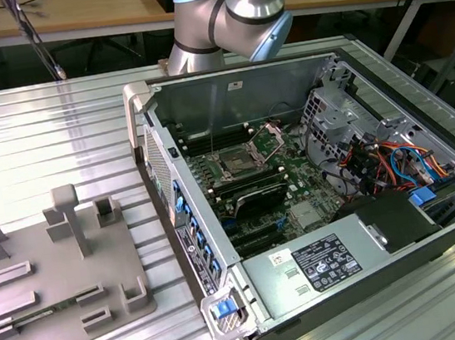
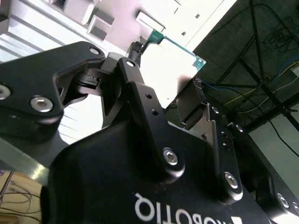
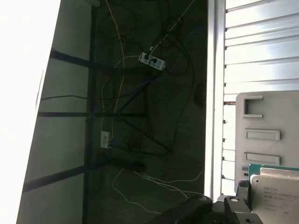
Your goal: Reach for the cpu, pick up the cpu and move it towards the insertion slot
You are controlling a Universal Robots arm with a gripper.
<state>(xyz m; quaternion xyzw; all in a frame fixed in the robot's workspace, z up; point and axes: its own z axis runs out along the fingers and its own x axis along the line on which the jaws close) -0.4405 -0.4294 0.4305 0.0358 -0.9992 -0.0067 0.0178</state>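
Observation:
In the second wrist view, my black gripper [image 2: 164, 77] is shut on the cpu [image 2: 173, 65], a flat square chip with a bright silvery top and a thin green rim. The chip is held by its edges, above the grey fixture plate and the table's edge. The first wrist view shows the cpu [image 3: 274, 191] beside the gripper's black linkage, over the fixture plate [image 3: 264, 116]. In the exterior view, the insertion slot [image 1: 235, 165], a metal-framed square socket with a dark centre, lies on the green board inside the open computer case. The arm's silver and blue joints [image 1: 227, 11] stand behind the case.
A grey fixture plate [image 1: 56, 268] with raised blocks lies on the ribbed aluminium table at the exterior view's left. The case's upright walls [image 1: 234, 94] ring the board. Black memory slots, a drive cage [image 1: 346, 112], coloured cables and a power supply [image 1: 324, 262] crowd the inside.

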